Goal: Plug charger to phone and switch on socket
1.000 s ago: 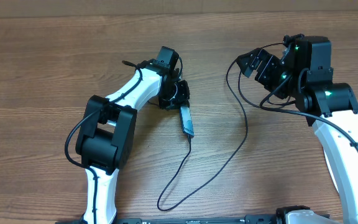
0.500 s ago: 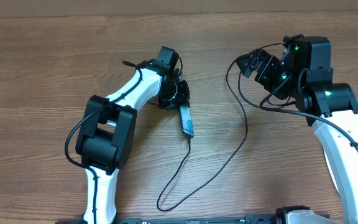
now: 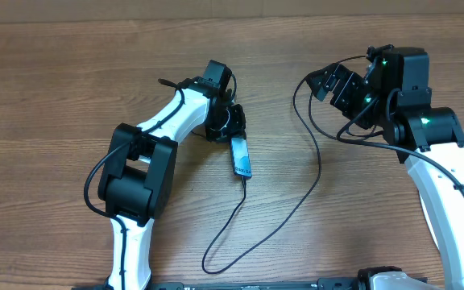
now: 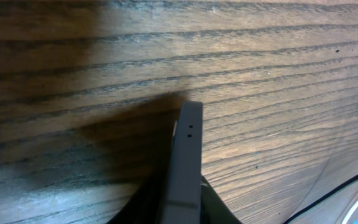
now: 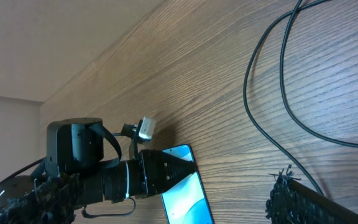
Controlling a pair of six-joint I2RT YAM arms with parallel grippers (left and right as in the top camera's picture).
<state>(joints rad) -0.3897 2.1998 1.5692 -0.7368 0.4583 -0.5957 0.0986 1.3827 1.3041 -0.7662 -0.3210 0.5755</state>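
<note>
While the left gripper (image 3: 232,135) sits near table (image 3: 55,80) ctr, its fingers (image 4: 143,202) are loosening on both faces of the phone (image 3: 241,157), holding it by the far end w/ the blue screen turned partly up; can't tell if the phone's lower edge rests on the wood. Thin black charger cable (image 3: 298,197) meets the phone's near end, loops toward the front edge, then runs back up the right side toward the right arm, exact end unclear. Well apart from the phone, the right gripper (image 3: 326,80) hangs w/ fingers spread wide.
</note>
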